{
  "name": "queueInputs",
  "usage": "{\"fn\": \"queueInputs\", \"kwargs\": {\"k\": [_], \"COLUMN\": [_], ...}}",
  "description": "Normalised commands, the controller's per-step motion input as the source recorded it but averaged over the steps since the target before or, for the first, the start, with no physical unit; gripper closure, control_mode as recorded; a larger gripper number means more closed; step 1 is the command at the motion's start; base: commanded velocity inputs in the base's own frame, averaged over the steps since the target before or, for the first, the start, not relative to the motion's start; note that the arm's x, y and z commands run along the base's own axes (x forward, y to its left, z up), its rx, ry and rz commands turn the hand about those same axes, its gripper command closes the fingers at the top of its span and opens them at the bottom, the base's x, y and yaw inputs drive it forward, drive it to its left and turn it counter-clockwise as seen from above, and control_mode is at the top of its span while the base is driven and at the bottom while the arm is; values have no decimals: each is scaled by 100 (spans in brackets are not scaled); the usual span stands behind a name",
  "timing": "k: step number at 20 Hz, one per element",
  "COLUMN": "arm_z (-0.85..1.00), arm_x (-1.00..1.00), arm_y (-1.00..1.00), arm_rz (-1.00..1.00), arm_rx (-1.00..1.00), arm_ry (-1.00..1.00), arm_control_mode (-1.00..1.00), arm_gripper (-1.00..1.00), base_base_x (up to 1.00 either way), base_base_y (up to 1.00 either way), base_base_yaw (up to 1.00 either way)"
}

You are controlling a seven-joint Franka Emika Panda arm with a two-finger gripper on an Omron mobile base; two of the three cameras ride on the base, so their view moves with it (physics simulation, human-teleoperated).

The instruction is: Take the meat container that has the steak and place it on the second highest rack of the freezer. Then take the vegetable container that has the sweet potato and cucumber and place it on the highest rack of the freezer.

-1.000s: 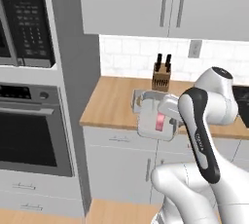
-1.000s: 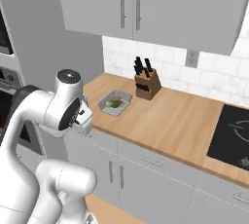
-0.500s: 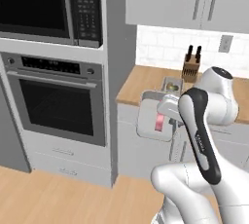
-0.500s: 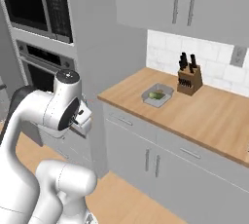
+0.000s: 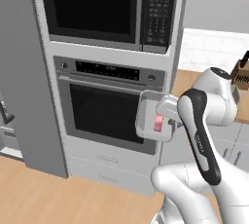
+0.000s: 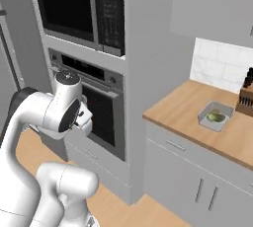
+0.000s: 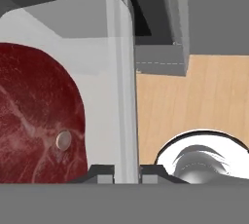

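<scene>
Oven (image 5: 107, 106) wall ahead, surface (image 6: 197, 122) off right with vegetable container (image 6: 215, 116) on it. Meat container (image 5: 151, 121) carried mid-air, jaws closed on its rim (image 7: 121, 96), steak (image 7: 34, 116) inside. Risk: one-edge grip, tray could tilt or slip while base drives.

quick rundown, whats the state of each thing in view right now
gripper: shut on the meat container's wall
meat container: held in the air in front of the wall oven
steak: inside the held container
vegetable container: resting on the counter, untouched
wall oven: door closed
microwave: door closed
</scene>
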Motion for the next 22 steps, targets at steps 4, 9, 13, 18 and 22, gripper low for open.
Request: {"fn": "queueInputs", "kwargs": {"k": [4, 9, 13, 18, 22], "arm_z": [0, 0, 0, 0, 0], "arm_x": [0, 0, 0, 0, 0], "arm_y": [0, 0, 0, 0, 0], "arm_rz": [0, 0, 0, 0, 0], "arm_rx": [0, 0, 0, 0, 0], "arm_ry": [0, 0, 0, 0, 0], "arm_control_mode": [100, 100, 100, 100, 100], "arm_gripper": [100, 100, 100, 100, 100], "base_base_x": [79, 82, 81, 80, 78], "base_base_y": [100, 100, 100, 100, 100], "base_base_yaw": [0, 0, 0, 0, 0]}}
